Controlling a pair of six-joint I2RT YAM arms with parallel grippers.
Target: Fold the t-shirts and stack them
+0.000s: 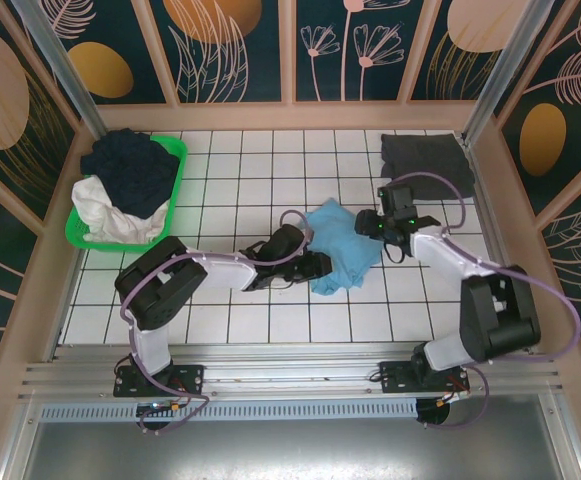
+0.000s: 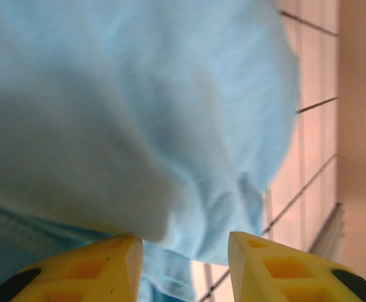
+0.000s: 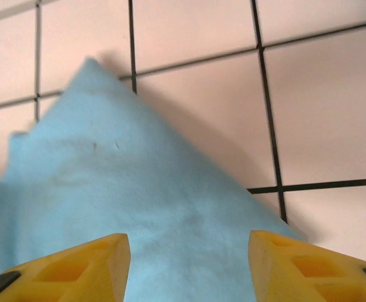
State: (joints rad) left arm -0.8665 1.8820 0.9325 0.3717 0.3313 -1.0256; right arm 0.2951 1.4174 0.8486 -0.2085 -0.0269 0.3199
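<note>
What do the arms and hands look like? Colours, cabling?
On left arm and right arm: black joint housings, white link shells, lilac cables looped alongside. On left hand and right hand: blocky yellow plastic fingers with recessed pockets and black patches.

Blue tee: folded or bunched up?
Bunched up: the blue tee lies in a rumpled heap with uneven edges, no flat squared fold.

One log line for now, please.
light blue t-shirt: crumpled mid-table | left gripper: open at its cloth | right gripper: open over its corner | dark grey t-shirt: folded, far right
</note>
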